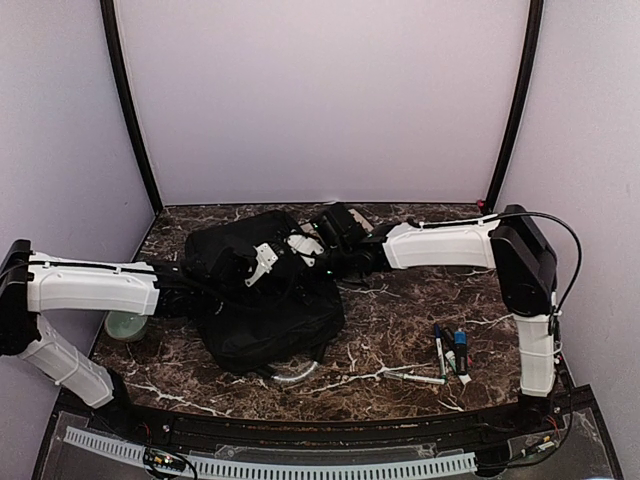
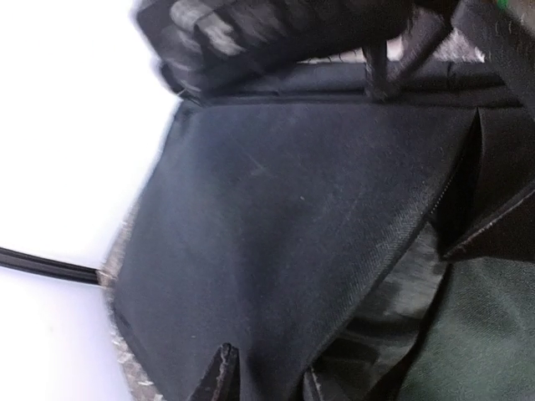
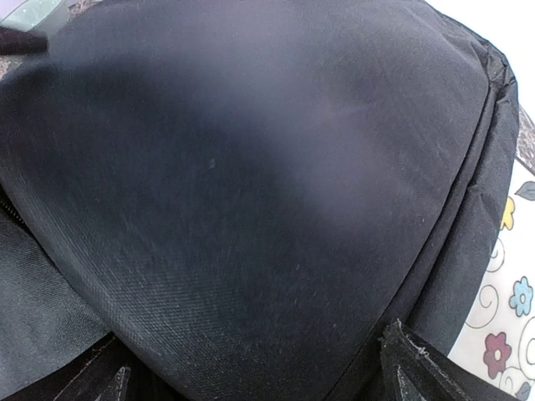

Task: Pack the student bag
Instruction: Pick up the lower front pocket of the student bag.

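Close the left gripper [image 2: 267,380] on the flap edge of the student bag [image 1: 265,300], sitting between its narrow fingers; firm hold impossible to confirm. With the right gripper [image 3: 259,376], fingers wide and straddling the bulging fabric just ahead, pinch a fold first, then pull apart gently to open the mouth.
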`<move>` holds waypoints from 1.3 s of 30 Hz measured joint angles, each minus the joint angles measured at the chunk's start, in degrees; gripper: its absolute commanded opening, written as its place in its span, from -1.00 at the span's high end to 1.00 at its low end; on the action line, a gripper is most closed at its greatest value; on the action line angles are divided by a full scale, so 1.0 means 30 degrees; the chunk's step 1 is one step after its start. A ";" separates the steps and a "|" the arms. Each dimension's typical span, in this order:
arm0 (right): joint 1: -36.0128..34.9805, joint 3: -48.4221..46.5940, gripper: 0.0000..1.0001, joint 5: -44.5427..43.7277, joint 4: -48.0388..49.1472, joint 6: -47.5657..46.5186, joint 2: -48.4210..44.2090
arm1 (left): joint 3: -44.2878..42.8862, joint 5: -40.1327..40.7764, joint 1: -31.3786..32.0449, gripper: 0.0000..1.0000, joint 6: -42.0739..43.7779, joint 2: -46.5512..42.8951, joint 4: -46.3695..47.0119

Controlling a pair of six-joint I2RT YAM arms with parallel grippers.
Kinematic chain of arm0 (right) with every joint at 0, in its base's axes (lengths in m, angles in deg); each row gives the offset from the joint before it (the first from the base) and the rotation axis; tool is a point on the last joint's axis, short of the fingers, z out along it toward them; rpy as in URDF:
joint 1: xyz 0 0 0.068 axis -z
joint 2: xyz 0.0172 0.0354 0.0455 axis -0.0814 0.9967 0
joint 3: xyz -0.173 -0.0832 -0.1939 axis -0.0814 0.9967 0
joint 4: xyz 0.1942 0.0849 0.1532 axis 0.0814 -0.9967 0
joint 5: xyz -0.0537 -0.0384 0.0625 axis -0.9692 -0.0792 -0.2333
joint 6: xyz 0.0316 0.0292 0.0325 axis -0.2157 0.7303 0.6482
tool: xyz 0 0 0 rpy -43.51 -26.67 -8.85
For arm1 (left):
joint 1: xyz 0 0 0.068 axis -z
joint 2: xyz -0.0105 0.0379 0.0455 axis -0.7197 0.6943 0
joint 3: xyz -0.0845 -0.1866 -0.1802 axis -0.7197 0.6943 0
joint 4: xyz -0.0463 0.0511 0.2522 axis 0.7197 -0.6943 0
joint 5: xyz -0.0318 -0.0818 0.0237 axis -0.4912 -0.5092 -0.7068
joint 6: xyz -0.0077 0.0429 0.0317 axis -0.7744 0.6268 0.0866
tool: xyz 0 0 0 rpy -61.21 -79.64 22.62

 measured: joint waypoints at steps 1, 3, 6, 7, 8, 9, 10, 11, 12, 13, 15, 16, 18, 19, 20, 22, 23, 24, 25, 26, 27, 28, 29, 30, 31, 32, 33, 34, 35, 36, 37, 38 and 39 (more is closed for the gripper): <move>0.0015 0.0007 -1.00 0.0000 0.0051 0.0000 -0.0022 | 0.0095 0.0204 0.0000 0.37 0.0415 -0.0226 0.0284; 0.0044 0.0058 -1.00 0.0000 0.0138 0.0007 -0.0102 | 0.0226 0.0634 -0.0007 0.17 0.1239 -0.0393 0.0809; 0.0138 0.0109 -1.00 0.0029 0.0080 0.0051 -0.0204 | 0.0342 0.1064 -0.0007 0.00 0.2375 -0.0342 0.1304; 0.0189 0.0109 -1.00 0.0066 0.0022 0.0051 -0.0219 | 0.0350 0.1173 -0.0015 -0.01 0.2565 -0.0284 0.1421; 0.0226 0.0109 -1.00 0.0087 -0.0015 0.0051 -0.0233 | 0.0350 0.1231 -0.0015 -0.02 0.2739 -0.0226 0.1501; 0.0262 0.0109 -1.00 0.0095 -0.0044 0.0051 -0.0248 | 0.0350 0.1282 -0.0015 -0.02 0.2965 -0.0124 0.1581; 0.0313 0.0109 -1.00 0.0138 -0.0095 0.0051 -0.0270 | 0.0350 0.1290 -0.0015 -0.02 0.3111 -0.0007 0.1610; 0.0342 0.0117 -1.00 0.0153 -0.0146 0.0051 -0.0277 | 0.0350 0.1282 -0.0015 -0.03 0.3242 0.0124 0.1610; 0.0386 0.0117 -1.00 0.0175 -0.0197 0.0058 -0.0291 | 0.0342 0.1282 -0.0015 -0.03 0.3351 0.0255 0.1617; 0.0437 0.0117 -1.00 0.0219 -0.0240 0.0058 -0.0306 | 0.0350 0.1275 -0.0007 -0.03 0.3424 0.0386 0.1617; 0.0525 0.0117 -1.00 0.0291 -0.0299 0.0058 -0.0321 | 0.0342 0.1290 -0.0007 -0.04 0.3519 0.0656 0.1647; 0.0561 0.0117 -1.00 0.0313 -0.0328 0.0058 -0.0321 | 0.0342 0.1290 -0.0015 -0.04 0.3577 0.0823 0.1668; 0.0641 0.0124 -0.99 0.0372 -0.0415 0.0080 -0.0321 | 0.0335 0.1348 -0.0007 0.03 0.3818 0.1253 0.1712; 0.0656 0.0117 -0.99 0.0386 -0.0452 0.0102 -0.0321 | 0.0321 0.1435 -0.0007 0.15 0.3912 0.1494 0.1734; 0.0692 0.0124 -0.99 0.0401 -0.0466 0.0109 -0.0321 | 0.0299 0.1566 -0.0007 0.25 0.3993 0.1698 0.1749; 0.0729 0.0124 -0.99 0.0444 -0.0495 0.0124 -0.0321 | 0.0168 0.2018 0.0015 0.47 0.4269 0.2193 0.1821; 0.0743 0.0124 -0.98 0.0474 -0.0503 0.0124 -0.0321 | 0.0087 0.2251 0.0087 0.57 0.4393 0.2382 0.1880; 0.0758 0.0124 -0.98 0.0503 -0.0503 0.0131 -0.0321 | 0.0007 0.2361 0.0153 0.68 0.4459 0.2477 0.1865; 0.0772 0.0124 -0.98 0.0532 -0.0510 0.0131 -0.0321 | -0.0073 0.2499 0.0248 0.83 0.4641 0.2499 0.1865; 0.0780 0.0124 -0.97 0.0576 -0.0517 0.0131 -0.0328 | -0.0146 0.2543 0.0291 0.99 0.4583 0.2470 0.1865; 0.0809 0.0146 -0.98 0.0641 -0.0546 0.0124 -0.0372 | -0.0248 0.2528 0.0328 1.00 0.4568 0.2419 0.1836; 0.0852 0.0219 -0.98 0.0670 -0.0568 0.0124 -0.0466 | -0.0408 0.2477 0.0328 1.00 0.4532 0.2353 0.1749; 0.0911 0.0342 -0.97 0.0678 -0.0583 0.0109 -0.0612 | -0.0546 0.2346 0.0321 1.00 0.4473 0.2208 0.1676; 0.0991 0.0459 -0.98 0.0721 -0.0590 0.0102 -0.0772 | -0.0656 0.2266 0.0291 1.00 0.4437 0.2055 0.1574; 0.1078 0.0597 -0.97 0.0772 -0.0576 0.0058 -0.0940 | -0.0765 0.2171 0.0270 1.00 0.4320 0.1894 0.1566; 0.1137 0.0707 -0.98 0.0787 -0.0583 0.0036 -0.1093 | -0.0831 0.2084 0.0248 1.00 0.4226 0.1792 0.1574; 0.1195 0.0809 -0.97 0.0787 -0.0590 -0.0007 -0.1224 | -0.0933 0.1982 0.0240 1.00 0.4095 0.1712 0.1566; 0.1253 0.0867 -0.97 0.0794 -0.0612 -0.0051 -0.1304 | -0.1042 0.1887 0.0240 1.00 0.3978 0.1705 0.1574; 0.1297 0.0874 -0.97 0.0809 -0.0670 -0.0117 -0.1348 | -0.1100 0.1770 0.0240 1.00 0.3876 0.1705 0.1603; 0.1348 0.0889 -0.97 0.0874 -0.0743 -0.0182 -0.1348 | -0.1107 0.1698 0.0240 1.00 0.3803 0.1705 0.1647; 0.1392 0.0889 -0.97 0.0962 -0.0801 -0.0255 -0.1348 | -0.1107 0.1617 0.0233 1.00 0.3745 0.1705 0.1705; 0.1428 0.0925 -0.97 0.1078 -0.0845 -0.0328 -0.1384 | -0.1115 0.1530 0.0233 1.00 0.3657 0.1705 0.1727; 0.1472 0.0984 -0.98 0.1166 -0.0874 -0.0423 -0.1457 | -0.1137 0.1464 0.0233 1.00 0.3577 0.1705 0.1727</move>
